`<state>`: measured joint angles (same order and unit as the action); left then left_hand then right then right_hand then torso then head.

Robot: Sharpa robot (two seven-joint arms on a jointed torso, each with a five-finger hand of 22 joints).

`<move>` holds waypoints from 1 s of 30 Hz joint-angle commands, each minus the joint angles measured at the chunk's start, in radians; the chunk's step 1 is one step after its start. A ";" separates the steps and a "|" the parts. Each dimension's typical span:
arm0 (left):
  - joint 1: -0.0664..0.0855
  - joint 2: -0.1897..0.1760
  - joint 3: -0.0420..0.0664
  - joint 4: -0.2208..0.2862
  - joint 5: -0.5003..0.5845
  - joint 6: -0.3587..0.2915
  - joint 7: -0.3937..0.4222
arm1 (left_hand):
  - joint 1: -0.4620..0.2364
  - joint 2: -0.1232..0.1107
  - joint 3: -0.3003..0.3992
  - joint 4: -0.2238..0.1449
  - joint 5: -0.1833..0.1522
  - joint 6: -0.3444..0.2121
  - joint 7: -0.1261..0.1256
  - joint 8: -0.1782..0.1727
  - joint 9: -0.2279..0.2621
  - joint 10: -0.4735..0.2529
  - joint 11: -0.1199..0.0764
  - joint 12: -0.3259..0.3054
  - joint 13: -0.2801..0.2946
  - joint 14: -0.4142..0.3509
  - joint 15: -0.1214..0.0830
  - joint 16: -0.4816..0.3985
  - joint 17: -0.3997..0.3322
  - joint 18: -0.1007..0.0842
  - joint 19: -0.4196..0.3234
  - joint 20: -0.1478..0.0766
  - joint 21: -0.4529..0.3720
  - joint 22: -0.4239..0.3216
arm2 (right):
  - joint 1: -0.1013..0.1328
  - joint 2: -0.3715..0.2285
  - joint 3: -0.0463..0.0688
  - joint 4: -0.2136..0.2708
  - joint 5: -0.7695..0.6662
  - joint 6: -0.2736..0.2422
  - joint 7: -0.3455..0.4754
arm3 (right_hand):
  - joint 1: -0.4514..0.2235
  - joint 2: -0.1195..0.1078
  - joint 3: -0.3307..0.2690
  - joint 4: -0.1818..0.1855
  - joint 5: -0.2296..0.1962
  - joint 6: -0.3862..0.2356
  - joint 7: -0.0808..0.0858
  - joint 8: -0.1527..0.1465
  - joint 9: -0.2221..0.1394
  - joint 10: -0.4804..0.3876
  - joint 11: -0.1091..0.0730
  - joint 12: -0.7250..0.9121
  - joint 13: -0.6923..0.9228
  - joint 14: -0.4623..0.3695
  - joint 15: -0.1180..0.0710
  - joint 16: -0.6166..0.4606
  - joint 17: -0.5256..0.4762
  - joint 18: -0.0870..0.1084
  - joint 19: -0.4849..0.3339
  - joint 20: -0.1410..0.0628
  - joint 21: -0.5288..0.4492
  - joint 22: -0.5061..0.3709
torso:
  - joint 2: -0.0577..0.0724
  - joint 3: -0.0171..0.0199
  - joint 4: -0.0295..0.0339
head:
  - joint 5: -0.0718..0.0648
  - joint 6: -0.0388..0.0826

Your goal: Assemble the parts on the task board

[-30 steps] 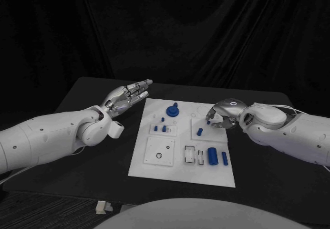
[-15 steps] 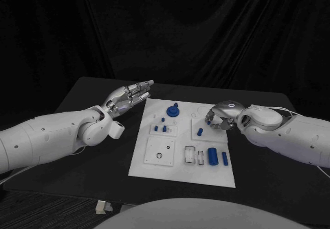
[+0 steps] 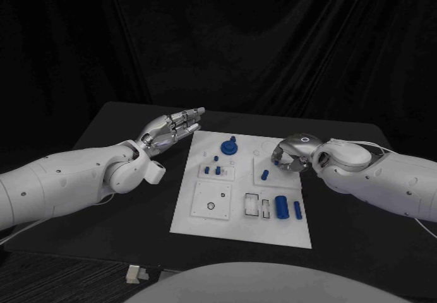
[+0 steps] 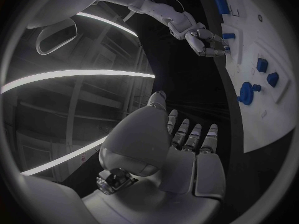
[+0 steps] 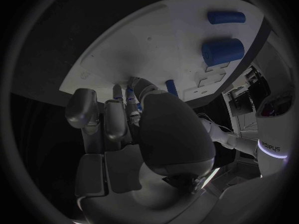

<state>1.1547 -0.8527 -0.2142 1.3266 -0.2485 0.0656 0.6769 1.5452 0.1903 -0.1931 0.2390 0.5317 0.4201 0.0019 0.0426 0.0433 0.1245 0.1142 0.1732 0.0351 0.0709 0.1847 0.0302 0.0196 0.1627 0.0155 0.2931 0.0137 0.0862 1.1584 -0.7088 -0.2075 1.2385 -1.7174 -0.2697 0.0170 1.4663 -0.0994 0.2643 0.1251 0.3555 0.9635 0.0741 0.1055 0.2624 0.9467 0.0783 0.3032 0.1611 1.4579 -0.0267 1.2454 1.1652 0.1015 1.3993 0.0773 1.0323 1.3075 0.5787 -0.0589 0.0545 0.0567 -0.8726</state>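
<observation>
The white task board (image 3: 239,219) lies mid-table. On it are a blue knob (image 3: 228,147), small blue pegs (image 3: 211,169), a peg (image 3: 265,174) and two blue cylinders (image 3: 281,207). My right hand (image 3: 290,154) is curled down over the board's far right part. In the right wrist view its fingertips (image 5: 132,92) meet on the board (image 5: 156,35) around a small blue peg (image 5: 129,97), next to another blue peg (image 5: 171,88). My left hand (image 3: 172,130) hovers flat with fingers spread, beside the board's far left corner, holding nothing. The left wrist view shows this hand (image 4: 184,149) and the right hand (image 4: 207,40) at the board.
Black table (image 3: 119,136) surrounds the board, with bare room on both sides. Recessed slots (image 3: 255,205) and a square plate with a hole (image 3: 213,201) sit on the board's near half. A small white object (image 3: 135,273) lies at the table's near left edge.
My right hand has sunk slightly toward the board and its fingers have drawn in. The left hand has barely shifted.
</observation>
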 commanded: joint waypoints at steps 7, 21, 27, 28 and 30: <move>-0.005 0.003 0.001 -0.002 0.009 0.019 0.223 | 0.013 0.004 0.011 -0.008 0.011 0.026 0.019 0.004 0.004 0.005 0.010 0.015 0.002 0.020 0.004 0.011 0.003 0.006 0.016 0.004 0.008 0.013 | -0.006 0.008 0.000 -0.010 0.007 -0.011 0.024 | 0.021 0.013 0.020 -0.022 0.000 0.086 0.027 0.054 0.042 0.054 -0.015 0.007 -0.011 -0.012 -0.010 -0.015 -0.020 0.001 -0.013 -0.006 -0.018 0.127 | -0.001 -0.0014 -0.0003 | 0.002 0.000; -0.011 0.005 0.001 -0.003 0.009 0.022 0.214 | 0.023 0.007 0.030 -0.017 0.015 0.067 0.041 0.009 0.007 0.017 0.018 0.042 0.005 0.043 0.013 0.029 0.008 -0.010 0.032 0.004 0.013 0.028 | -0.008 0.025 0.000 -0.031 0.012 -0.037 0.046 | 0.033 0.024 0.023 -0.051 -0.002 0.137 0.035 0.094 0.092 0.151 -0.026 0.012 -0.020 -0.014 0.001 -0.019 -0.033 0.000 -0.013 -0.001 -0.021 0.128 | -0.003 -0.0023 -0.0009 | 0.004 0.000; -0.014 0.006 0.001 -0.005 0.009 0.023 0.210 | 0.033 0.007 0.044 -0.027 0.016 0.080 0.050 0.010 0.008 0.023 0.024 0.054 0.006 0.050 0.017 0.037 0.009 -0.022 0.038 0.004 0.015 0.031 | -0.009 0.028 0.000 -0.036 0.038 -0.050 0.051 | 0.046 0.023 0.030 -0.068 0.000 0.144 0.039 0.099 0.105 0.178 -0.026 0.007 -0.023 -0.018 0.002 -0.025 -0.043 0.001 -0.015 0.001 -0.026 0.127 | -0.003 -0.0026 -0.0009 | 0.005 0.000; -0.014 0.006 0.001 -0.005 0.009 0.024 0.209 | 0.034 0.007 0.045 -0.027 0.016 0.081 0.051 0.010 0.009 0.023 0.024 0.055 0.006 0.051 0.017 0.037 0.009 -0.023 0.038 0.004 0.015 0.031 | -0.009 0.027 0.000 -0.035 0.039 -0.052 0.052 | 0.048 0.022 0.033 -0.071 -0.008 0.145 0.039 0.099 0.107 0.181 -0.026 0.005 -0.024 -0.018 0.002 -0.025 -0.044 0.001 -0.015 0.001 -0.026 0.127 | -0.003 -0.0026 -0.0010 | 0.005 0.000; -0.015 0.006 0.001 -0.005 0.009 0.024 0.209 | 0.036 0.006 0.049 -0.030 0.017 0.085 0.054 0.011 0.009 0.024 0.024 0.057 0.006 0.052 0.018 0.039 0.009 -0.026 0.040 0.004 0.015 0.032 | -0.009 0.026 0.000 -0.034 0.043 -0.059 0.053 | 0.053 0.022 0.044 -0.077 -0.032 0.145 0.040 0.097 0.110 0.187 -0.025 0.001 -0.026 -0.019 0.003 -0.027 -0.047 0.001 -0.015 0.002 -0.024 0.128 | -0.003 -0.0028 -0.0010 | 0.005 0.000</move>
<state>1.1415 -0.8490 -0.2143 1.3201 -0.2482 0.0778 0.6773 1.5709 0.1977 -0.1495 0.2067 0.5434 0.4987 0.0591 0.0478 0.0509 0.1435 0.1331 0.2256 0.0400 0.1169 0.2020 0.0653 0.0274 0.1458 0.0477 0.2967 0.0252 0.1175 1.1522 -0.6835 -0.2083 1.2017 -1.6917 -0.2949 0.0561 1.5126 -0.0774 0.3075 0.0482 0.3269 1.0791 0.0798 0.2028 0.3718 1.1289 0.0531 0.3068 0.1350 1.4409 -0.0260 1.2234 1.1177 0.1017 1.3879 0.0749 1.0104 1.3073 0.5759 -0.0612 0.0534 0.0619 -0.8726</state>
